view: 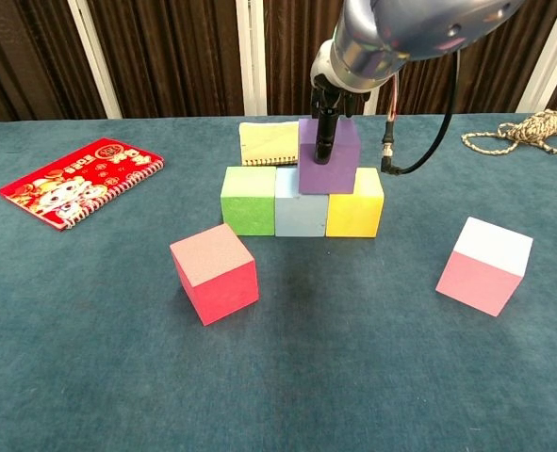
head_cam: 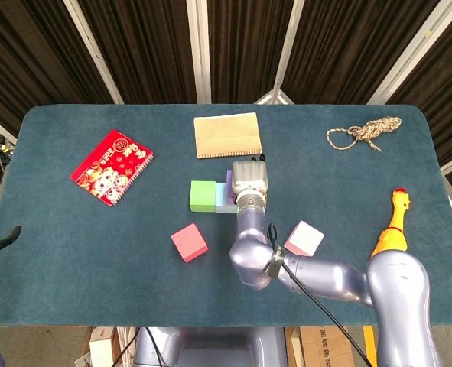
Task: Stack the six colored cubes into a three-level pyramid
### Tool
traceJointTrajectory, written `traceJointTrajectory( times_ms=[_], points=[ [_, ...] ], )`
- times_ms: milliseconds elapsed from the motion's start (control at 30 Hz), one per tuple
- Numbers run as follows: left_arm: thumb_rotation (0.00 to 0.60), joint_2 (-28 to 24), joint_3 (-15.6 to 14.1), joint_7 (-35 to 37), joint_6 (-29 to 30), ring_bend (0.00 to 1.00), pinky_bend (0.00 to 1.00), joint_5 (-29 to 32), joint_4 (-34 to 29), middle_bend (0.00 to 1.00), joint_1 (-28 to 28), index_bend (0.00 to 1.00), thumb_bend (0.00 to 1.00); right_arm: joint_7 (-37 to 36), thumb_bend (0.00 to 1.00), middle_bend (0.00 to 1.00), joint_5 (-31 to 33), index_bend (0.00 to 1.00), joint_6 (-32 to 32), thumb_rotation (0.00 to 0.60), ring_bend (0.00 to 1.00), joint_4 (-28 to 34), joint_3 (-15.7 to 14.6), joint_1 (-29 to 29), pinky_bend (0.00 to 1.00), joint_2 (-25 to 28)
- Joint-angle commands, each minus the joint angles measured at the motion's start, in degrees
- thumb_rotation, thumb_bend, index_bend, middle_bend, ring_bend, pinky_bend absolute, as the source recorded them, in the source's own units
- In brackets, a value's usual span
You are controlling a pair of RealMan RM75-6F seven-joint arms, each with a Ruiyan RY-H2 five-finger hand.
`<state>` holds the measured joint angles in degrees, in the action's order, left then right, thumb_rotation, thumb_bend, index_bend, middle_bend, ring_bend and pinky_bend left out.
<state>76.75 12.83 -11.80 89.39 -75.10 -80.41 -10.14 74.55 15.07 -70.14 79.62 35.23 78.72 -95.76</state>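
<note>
**Purple cube on the second level, right hand on it**

Your right hand (view: 327, 127) holds the purple cube (view: 335, 172) from above, dark fingers (view: 323, 141) down its near face. The cube sits on the base row, straddling the seam between the light blue cube (view: 300, 213) and the yellow cube (view: 355, 211); whether its underside rests fully on them you can't tell. The light blue cube is the middle of the row, with the green cube (view: 249, 200) touching its left side. Nearer the camera and left of the light blue cube lies the red cube (view: 214, 273); well off to its right, the pink cube (view: 483, 265). Behind the row, the tan notebook (view: 268, 142). Your left hand (head_cam: 8, 238) barely shows at the head view's left edge; its fingers can't be judged.
</note>
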Motion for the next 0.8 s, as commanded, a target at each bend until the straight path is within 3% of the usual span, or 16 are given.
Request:
traceJointTrajectory(
  times_ms=[33,800],
  points=[
    [0.600,0.01,-0.01,-0.01,0.02,0.00,0.03,-0.02,0.01,0.01,0.01,0.15,0.20,0.09,0.36,0.30,0.19,0.30,-0.03,0.600,0.13,0.14,0.04,-0.01,0.00,0.04],
    [0.600,0.11,0.05,0.09,-0.34,0.00,0.03,0.33,0.25,0.01,-0.08,0.15,0.20,0.30,0.36,0.30,0.15,0.29,-1.27,0.600,0.12,1.89,0.15,0.17,0.00,0.44]
  ],
)
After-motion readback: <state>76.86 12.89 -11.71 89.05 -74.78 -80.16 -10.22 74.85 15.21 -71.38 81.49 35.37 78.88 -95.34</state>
